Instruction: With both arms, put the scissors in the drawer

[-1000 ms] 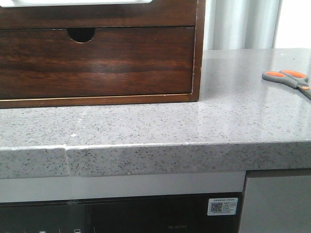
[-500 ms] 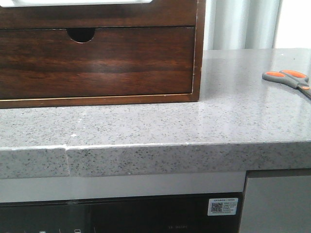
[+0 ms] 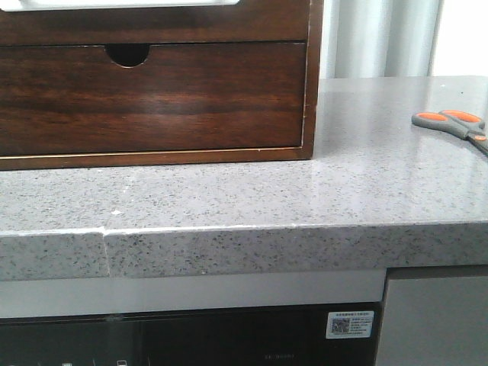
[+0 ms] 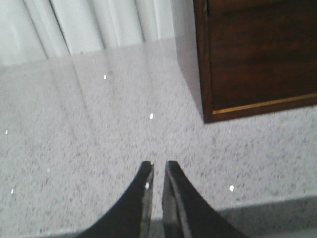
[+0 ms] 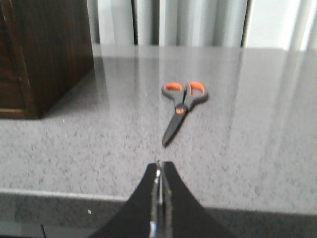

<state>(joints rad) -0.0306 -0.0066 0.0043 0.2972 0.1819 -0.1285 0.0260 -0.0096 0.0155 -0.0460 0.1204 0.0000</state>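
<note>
The scissors [image 3: 450, 123], grey handles with orange inserts, lie flat on the grey speckled counter at the far right. In the right wrist view the scissors [image 5: 181, 101] lie ahead of my right gripper [image 5: 162, 162], blade tips pointing toward it; the gripper is shut, empty and apart from them. The drawer [image 3: 152, 21], dark brown with a white strip on top, shows only partly at the upper edge of the front view. My left gripper [image 4: 158, 163] is shut but for a thin slit, empty, above the counter near the cabinet's corner [image 4: 208, 111]. Neither gripper shows in the front view.
A dark wood cabinet [image 3: 309, 91] stands on the counter [image 3: 229, 198] at the back left; its lower drawer front [image 3: 152, 99] has a half-round finger notch. The counter's front edge [image 3: 229, 248] runs across, with a seam at left. Curtains hang behind.
</note>
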